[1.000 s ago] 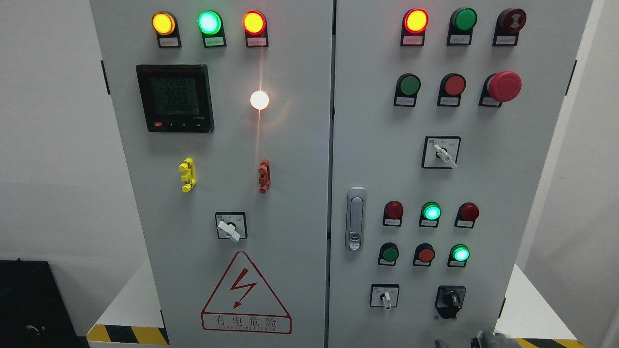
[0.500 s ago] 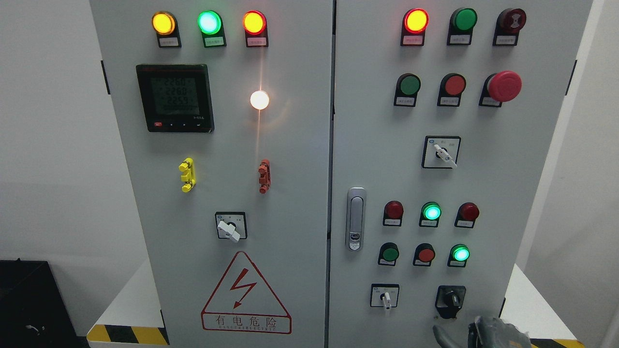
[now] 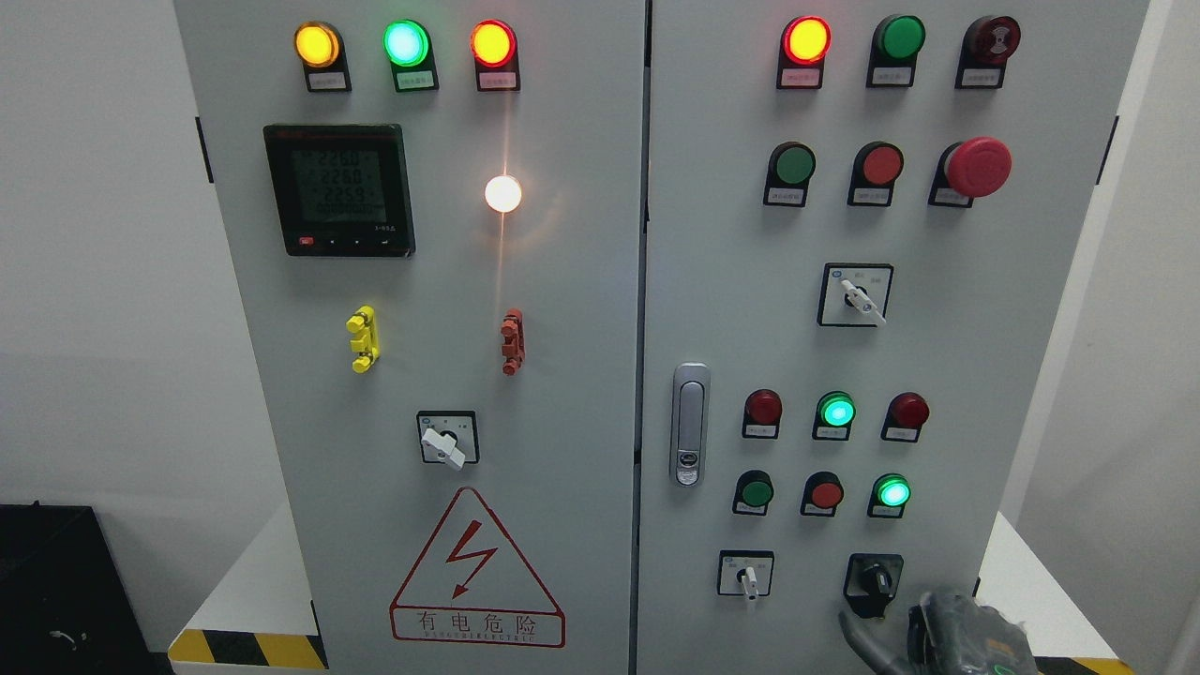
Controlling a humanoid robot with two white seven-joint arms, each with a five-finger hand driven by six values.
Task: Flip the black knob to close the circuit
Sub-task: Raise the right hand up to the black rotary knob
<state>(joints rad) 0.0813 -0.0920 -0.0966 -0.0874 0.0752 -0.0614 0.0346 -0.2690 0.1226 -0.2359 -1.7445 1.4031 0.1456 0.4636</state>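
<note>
Knob (image 3: 874, 583), black, sits low on the cabinet's right door (image 3: 750, 281), around five o'clock. Right robot hand (image 3: 947, 637) hovers just beneath it with fingers (image 3: 858, 635) loosely spread, holding nothing, likely lining up a grip. Grey panel of lamps, white worktop (image 3: 253, 581), pale walls.

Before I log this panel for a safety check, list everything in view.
Cabinet: one, grey, two doors.
Black knob: one, right door, bottom right.
White selector switches: three, one left door, two right.
Lit lamps: seven, amber, green, red, white, mostly along the top row.
Meter: one, black, left door.
Emergency stop: one, red, upper right.
Door handle: one, silver.
Warning sign: one, red.
Right hand: grey, just below the knob, not touching.
</note>
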